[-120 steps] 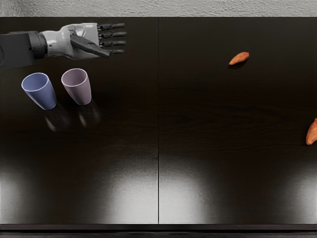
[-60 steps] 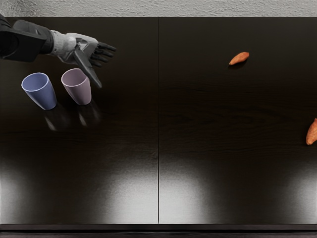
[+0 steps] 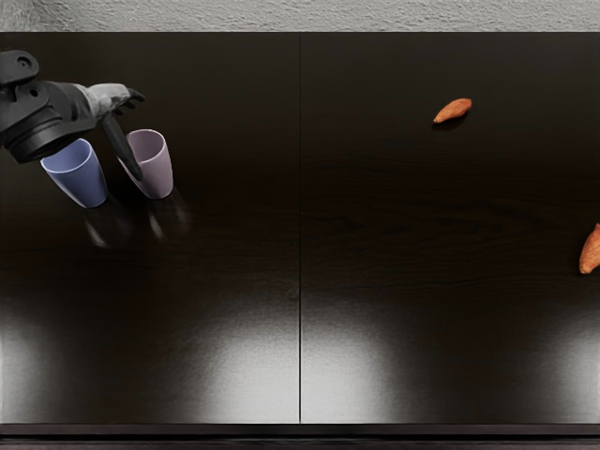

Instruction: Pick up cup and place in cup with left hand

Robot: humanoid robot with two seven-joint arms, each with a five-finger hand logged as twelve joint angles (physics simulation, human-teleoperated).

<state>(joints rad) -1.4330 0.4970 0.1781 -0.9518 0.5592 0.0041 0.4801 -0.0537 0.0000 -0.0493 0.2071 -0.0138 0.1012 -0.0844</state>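
Note:
My left hand (image 3: 139, 134) is at the pinkish-purple cup (image 3: 157, 169), its fingers open. The thumb reaches down in front of this cup's left side, while the other fingers show behind its rim; whether they touch it cannot be told. Just to the left stands the blue cup (image 3: 82, 176), its back rim partly covered by the left forearm. Both cups are upright and separate on the dark table (image 3: 234, 244). The right arm is out of view.
An orange-brown, sweet-potato-like object (image 3: 454, 111) lies at the back right of the table. A second one (image 3: 591, 251) is cut off by the right picture edge. A seam runs down the table's middle.
The left hand has come left and toward the cups and has turned, its thumb swinging down over the pinkish-purple cup. The forearm now overlaps the blue cup's rim. Both cups stayed put.

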